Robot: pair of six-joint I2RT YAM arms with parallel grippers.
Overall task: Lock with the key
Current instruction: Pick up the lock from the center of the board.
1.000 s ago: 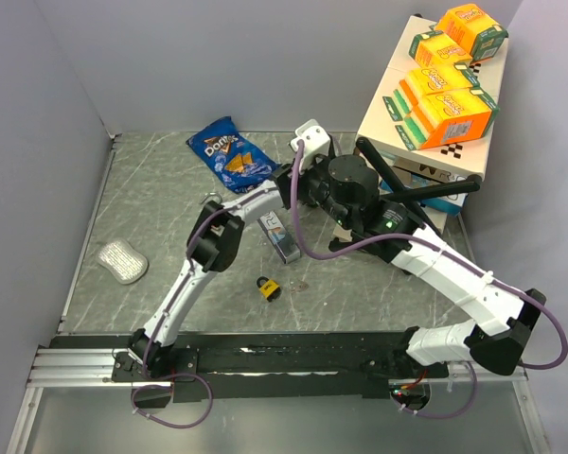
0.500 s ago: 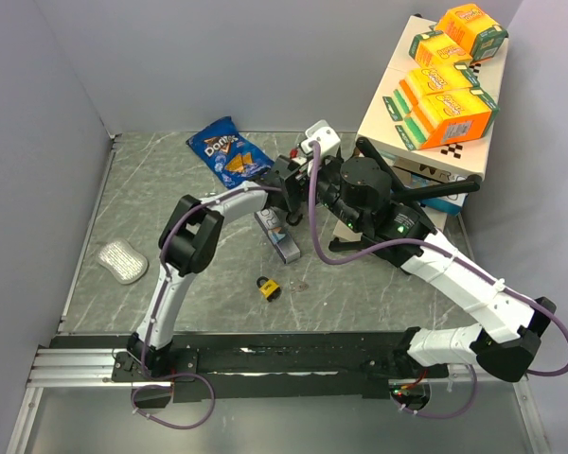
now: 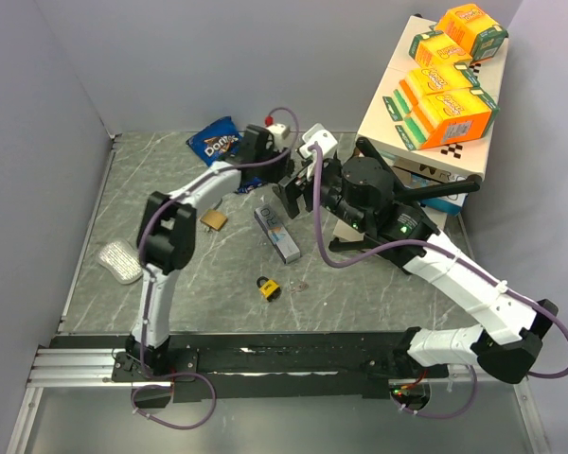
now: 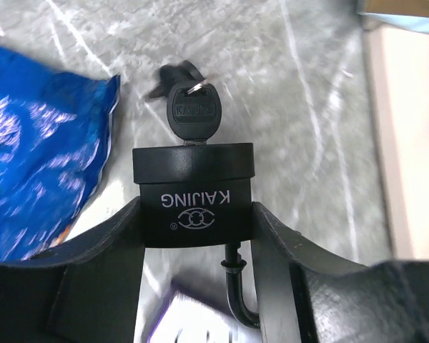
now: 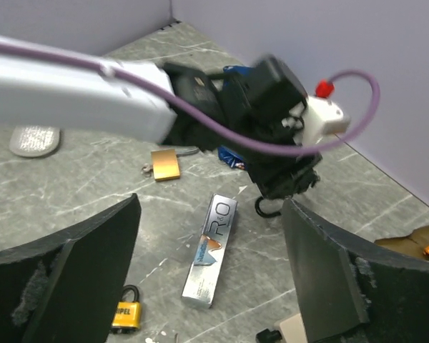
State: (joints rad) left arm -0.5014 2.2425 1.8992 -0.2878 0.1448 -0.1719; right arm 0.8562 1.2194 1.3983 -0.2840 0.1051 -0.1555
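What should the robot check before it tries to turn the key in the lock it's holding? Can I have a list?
1. Black padlock pinched between the left fingers: ok.
2. Key pushed into the padlock: ok.
3. Right fingers spread wide: ok.
4. Right fingers around the key: not ok, they are apart from it.
5. Shackle closed into the padlock body: cannot tell.
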